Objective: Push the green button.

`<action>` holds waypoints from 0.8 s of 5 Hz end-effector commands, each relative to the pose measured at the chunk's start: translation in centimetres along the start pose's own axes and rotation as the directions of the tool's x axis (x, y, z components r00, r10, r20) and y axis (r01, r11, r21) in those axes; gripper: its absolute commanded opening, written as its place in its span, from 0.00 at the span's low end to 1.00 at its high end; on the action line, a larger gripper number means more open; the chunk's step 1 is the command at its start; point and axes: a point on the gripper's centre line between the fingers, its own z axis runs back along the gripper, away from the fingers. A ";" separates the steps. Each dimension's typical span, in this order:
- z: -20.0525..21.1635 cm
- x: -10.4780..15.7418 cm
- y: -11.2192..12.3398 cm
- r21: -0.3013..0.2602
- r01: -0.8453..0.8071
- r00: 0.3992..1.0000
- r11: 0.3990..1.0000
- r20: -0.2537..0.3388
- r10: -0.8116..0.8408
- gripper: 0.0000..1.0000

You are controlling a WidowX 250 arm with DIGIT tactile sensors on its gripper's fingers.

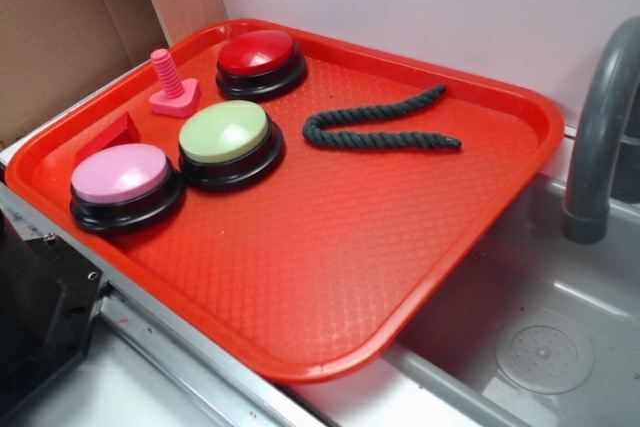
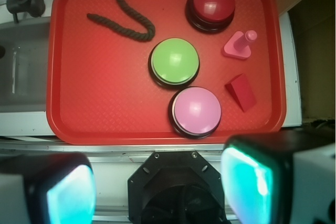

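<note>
The green button (image 1: pixel 225 132) (image 2: pixel 174 61), a pale yellow-green dome on a black round base, sits on the red tray (image 1: pixel 350 247) (image 2: pixel 105 93), left of the tray's middle in the exterior view. My gripper (image 2: pixel 157 187) shows only in the wrist view. It is open, its teal pads (image 2: pixel 247 182) wide apart with nothing between them. It hangs high above the robot's black base (image 2: pixel 178 192), short of the tray's near edge and well away from the green button.
A pink button (image 1: pixel 120 175) (image 2: pixel 197 110) touches the green one; a red button (image 1: pixel 258 52) (image 2: pixel 211 2) stands further back. A dark rope (image 1: pixel 380 127) (image 2: pixel 128 17), pink bolt (image 1: pixel 172 82) (image 2: pixel 240 44) and red wedge (image 1: pixel 110 135) (image 2: pixel 241 92) share the tray. Sink (image 1: pixel 540 347) and faucet (image 1: pixel 600 127) lie beside it.
</note>
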 end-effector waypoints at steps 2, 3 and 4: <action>-2.6 4.8 3.5 0.024 0.035 0.994 0.999 -0.103 -0.032 1.00; -4.9 9.5 5.8 0.052 0.001 0.997 0.999 -0.074 0.003 1.00; -8.4 14.0 7.9 0.116 -0.055 0.996 0.992 -0.061 0.063 1.00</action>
